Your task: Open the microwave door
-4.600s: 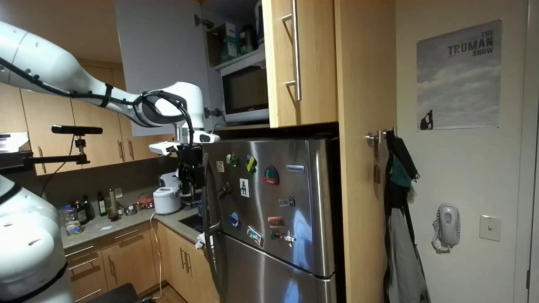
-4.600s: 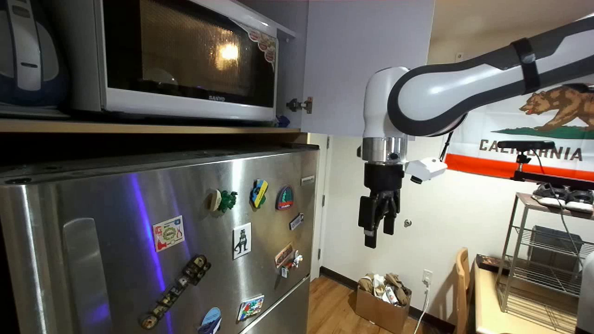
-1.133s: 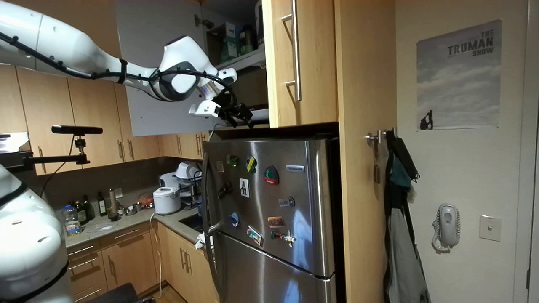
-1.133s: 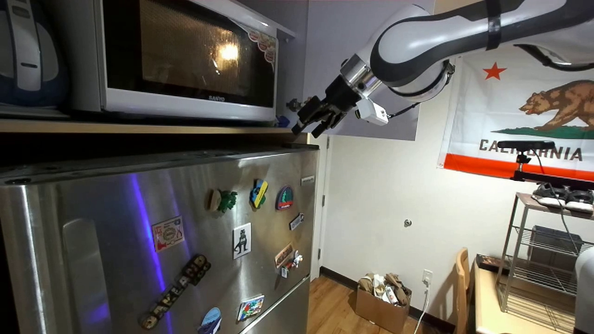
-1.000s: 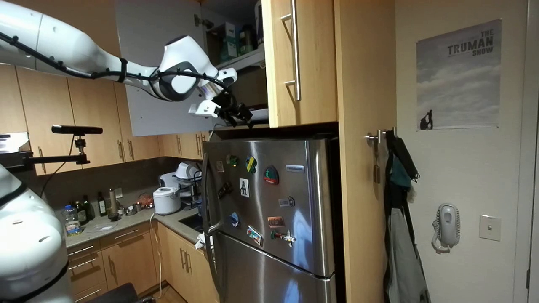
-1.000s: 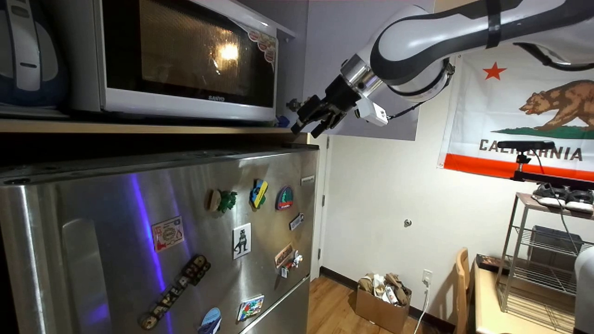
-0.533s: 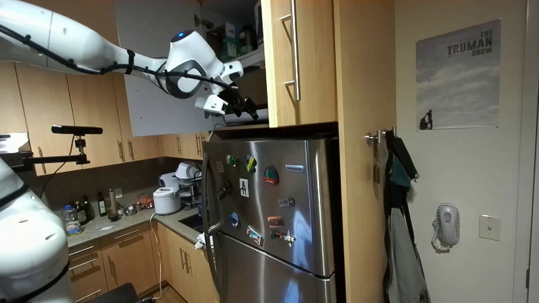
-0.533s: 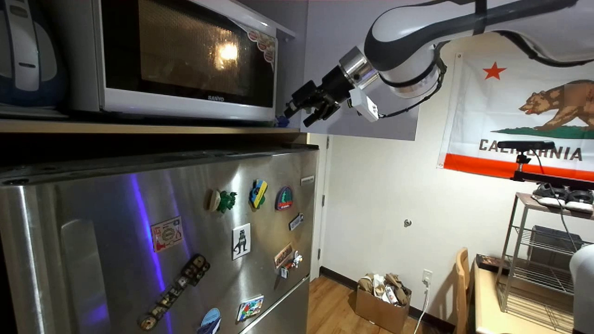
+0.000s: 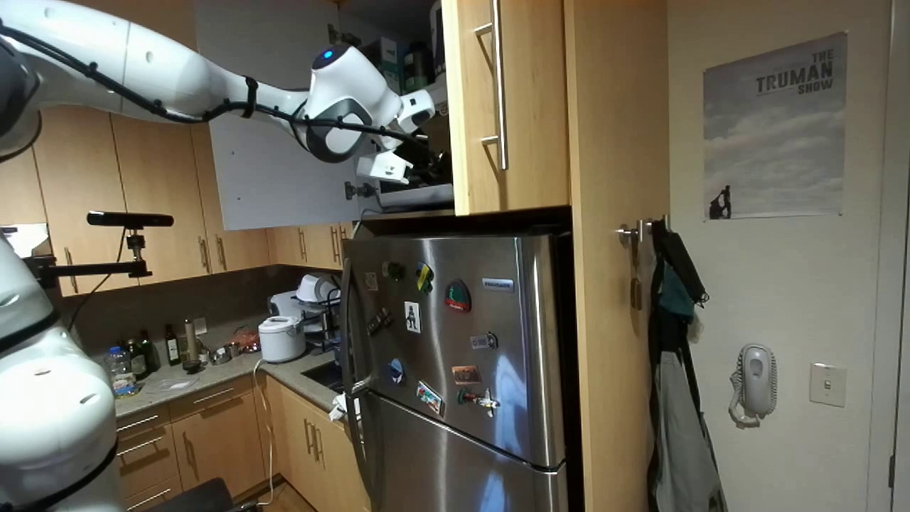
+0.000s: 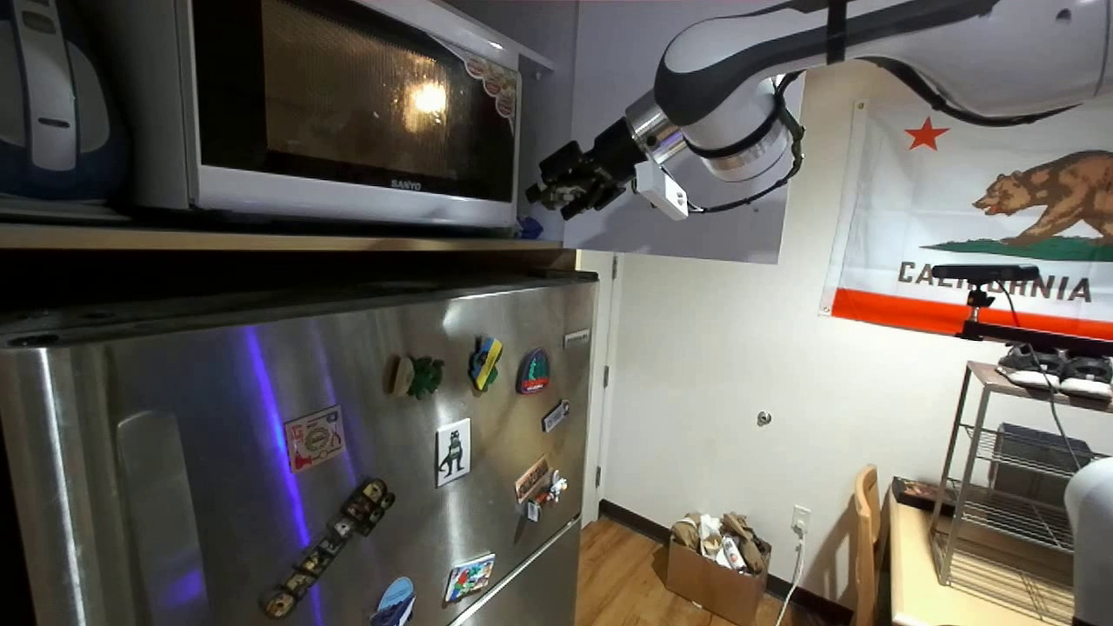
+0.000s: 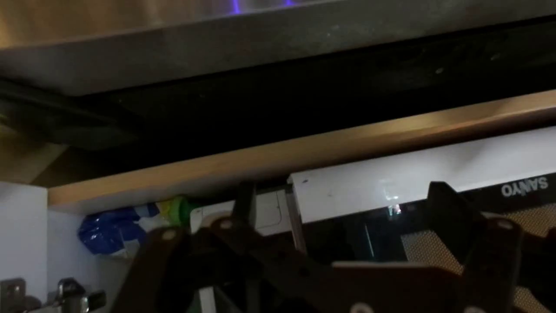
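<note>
The silver-grey microwave [image 10: 152,104] stands on a shelf above the fridge. Its door [image 10: 348,113], dark glass with a pale frame, looks shut. In an exterior view [image 9: 419,196] the microwave is partly hidden by the arm and a cabinet door. My gripper is at the microwave's front, by the door's free end, in both exterior views [image 9: 435,167] [image 10: 552,202]. In the wrist view the gripper [image 11: 341,188] is open and empty. One finger [image 11: 246,204] shows over the control panel [image 11: 269,213], the other over the door glass [image 11: 339,237]. I cannot tell whether either touches.
An open grey cabinet door [image 10: 678,183] stands beside the arm. A wooden cabinet door [image 9: 530,107] covers part of the microwave. The shelf edge [image 10: 348,241] and magnet-covered fridge [image 10: 217,400] lie below. A blue bag [image 11: 113,230] and a hinge [image 11: 71,295] show in the wrist view.
Several seconds ago the gripper hung pointing down in front of the fridge. Over the last second it has risen and moved in toward the microwave's front. The microwave door has not visibly moved.
</note>
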Robot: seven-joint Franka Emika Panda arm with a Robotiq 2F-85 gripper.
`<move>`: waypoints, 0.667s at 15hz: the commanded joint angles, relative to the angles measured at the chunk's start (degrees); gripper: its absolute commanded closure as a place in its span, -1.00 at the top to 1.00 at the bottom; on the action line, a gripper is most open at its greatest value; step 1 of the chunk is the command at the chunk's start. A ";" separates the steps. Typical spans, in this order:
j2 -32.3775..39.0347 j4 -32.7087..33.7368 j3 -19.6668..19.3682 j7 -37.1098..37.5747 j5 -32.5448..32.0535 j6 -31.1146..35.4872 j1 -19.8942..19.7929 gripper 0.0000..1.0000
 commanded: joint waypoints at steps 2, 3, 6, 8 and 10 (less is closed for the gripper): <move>3.01 5.80 -3.81 -6.10 4.79 0.93 2.36 1.00; 3.41 6.70 -4.71 -8.28 6.20 0.06 3.16 1.00; 2.26 5.15 -4.63 -8.40 6.31 -0.41 2.92 1.00; 2.44 5.16 -4.91 -8.88 6.62 -0.50 3.16 1.00; 2.12 4.45 -5.24 -10.07 7.67 -0.27 3.68 1.00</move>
